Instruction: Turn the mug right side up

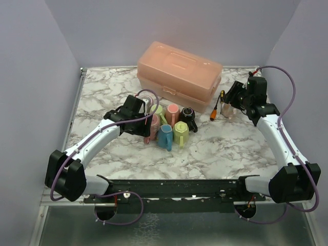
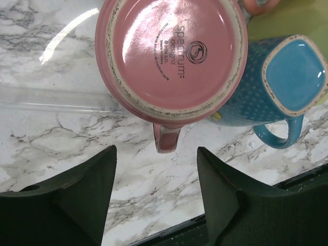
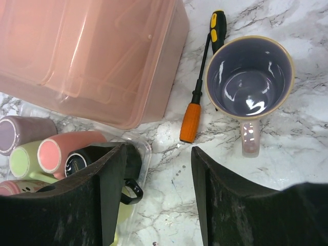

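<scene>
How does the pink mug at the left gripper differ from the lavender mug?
The pink mug stands upside down, its stamped base facing up; the lavender mug stands upright, mouth open. The pink mug sits close beside a blue mug; the lavender mug has only two screwdrivers beside it. Both have one handle and sit on the marble table.

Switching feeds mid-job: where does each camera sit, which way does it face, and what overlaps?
Top external: above and behind the bases, looking down over the marble table; left arm and right arm show.
Left wrist: on the left arm, looking down on the upside-down pink mug and blue mug; open jaws below.
Right wrist: on the right arm, looking down at the upright lilac mug, screwdrivers and pink box; open jaws below.
Shared: top and right wrist both show box and screwdrivers.
</scene>
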Robot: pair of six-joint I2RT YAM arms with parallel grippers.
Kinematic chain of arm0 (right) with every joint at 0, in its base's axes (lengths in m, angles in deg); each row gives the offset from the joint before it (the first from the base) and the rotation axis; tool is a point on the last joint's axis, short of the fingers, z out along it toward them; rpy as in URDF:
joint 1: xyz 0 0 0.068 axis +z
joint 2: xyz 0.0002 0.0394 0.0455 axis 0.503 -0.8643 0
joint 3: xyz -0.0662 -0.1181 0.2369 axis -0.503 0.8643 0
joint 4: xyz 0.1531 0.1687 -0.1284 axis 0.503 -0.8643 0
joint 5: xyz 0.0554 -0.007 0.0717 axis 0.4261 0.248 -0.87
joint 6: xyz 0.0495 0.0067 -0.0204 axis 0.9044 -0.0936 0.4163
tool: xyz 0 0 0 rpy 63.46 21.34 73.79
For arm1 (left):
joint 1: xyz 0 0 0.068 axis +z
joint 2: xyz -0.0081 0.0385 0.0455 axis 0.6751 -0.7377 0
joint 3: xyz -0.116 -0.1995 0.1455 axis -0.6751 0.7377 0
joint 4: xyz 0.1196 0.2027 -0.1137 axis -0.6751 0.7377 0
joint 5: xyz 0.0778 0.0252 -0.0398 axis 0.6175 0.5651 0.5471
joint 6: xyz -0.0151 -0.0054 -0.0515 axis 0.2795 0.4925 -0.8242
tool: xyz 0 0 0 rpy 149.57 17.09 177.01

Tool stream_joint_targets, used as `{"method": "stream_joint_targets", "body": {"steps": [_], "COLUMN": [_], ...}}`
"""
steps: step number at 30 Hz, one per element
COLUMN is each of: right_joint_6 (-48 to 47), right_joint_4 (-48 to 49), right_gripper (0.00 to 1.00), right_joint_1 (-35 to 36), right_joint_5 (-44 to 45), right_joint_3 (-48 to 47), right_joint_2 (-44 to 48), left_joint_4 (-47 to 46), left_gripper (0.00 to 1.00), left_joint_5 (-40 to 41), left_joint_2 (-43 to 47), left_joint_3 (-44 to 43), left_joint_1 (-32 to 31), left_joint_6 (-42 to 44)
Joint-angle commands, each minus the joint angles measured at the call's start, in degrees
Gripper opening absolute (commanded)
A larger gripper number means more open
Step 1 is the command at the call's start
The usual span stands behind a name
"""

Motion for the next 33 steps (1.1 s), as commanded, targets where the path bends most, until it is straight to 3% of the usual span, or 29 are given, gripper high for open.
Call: {"method": "stream_joint_targets", "body": {"steps": [1,8,15,26,33], "right_joint_6": [0.7,-0.2,-0.7,-0.5,-0.2], "right_joint_4": [-0.9,0.2,1.0,2.3,3.2], "right_gripper": [0.57,0.57,0.57,0.57,0.56], "right_joint_1": [-0.2,-0.2,-0.2,-0.2,-0.2], "right_joint_5": [-0.7,-3.1,-3.8,-3.3,-3.1], "right_joint_3": [-0.5,0.1,0.6,1.0,2.3], "right_joint_2": [-0.2,-0.2,-0.1,0.0,1.3], "left_joint_4": [-4.7,-14.1,-16.3,-16.7,-16.6], "left_gripper": [0.64,0.58,0.57,0.44,0.24], "left_joint_5": [0.8,1.7,2.2,6.6,7.0], "left_joint_2": [0.1,0.1,-0.1,-2.5,-3.2], "left_joint_3": [2.6,7.0,8.9,8.3,7.8], "left_joint_1": [-0.3,-1.1,-2.0,-3.3,-3.3], "left_joint_6": [-2.6,-8.3,-6.6,-6.2,-6.7]}}
